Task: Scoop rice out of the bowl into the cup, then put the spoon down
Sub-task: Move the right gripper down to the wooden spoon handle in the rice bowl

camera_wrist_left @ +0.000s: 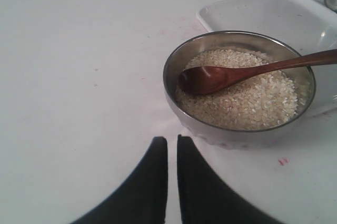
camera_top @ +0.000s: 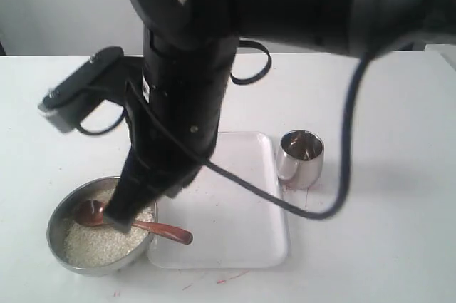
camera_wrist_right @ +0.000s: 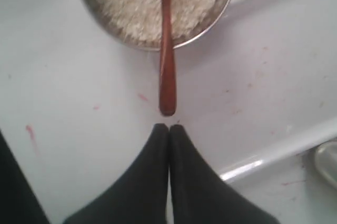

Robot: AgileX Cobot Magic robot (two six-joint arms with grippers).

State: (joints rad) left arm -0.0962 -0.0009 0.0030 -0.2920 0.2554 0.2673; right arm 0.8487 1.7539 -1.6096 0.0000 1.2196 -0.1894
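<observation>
The wide steel bowl (camera_top: 53, 228) stands at the table's front left, holding the white rice (camera_top: 92, 242). The wooden spoon (camera_top: 164, 230) lies with its head on the rice and its handle over the rim towards the tray. The shiny cup (camera_top: 301, 158) stands to the right of the tray. My right gripper (camera_top: 117, 221) reaches across from the right and hangs above the bowl, shut and empty. In the right wrist view its tips (camera_wrist_right: 169, 125) sit just short of the spoon (camera_wrist_right: 167, 71) handle's end. My left gripper (camera_wrist_left: 172, 138) hovers above the table, facing the bowl (camera_wrist_left: 171, 71), shut to a thin slit, holding nothing.
A white rectangular tray (camera_top: 242, 232) lies between bowl and cup. The right arm's black cable (camera_top: 342, 175) loops over the tray and in front of the cup. Faint red marks dot the white table near its front edge.
</observation>
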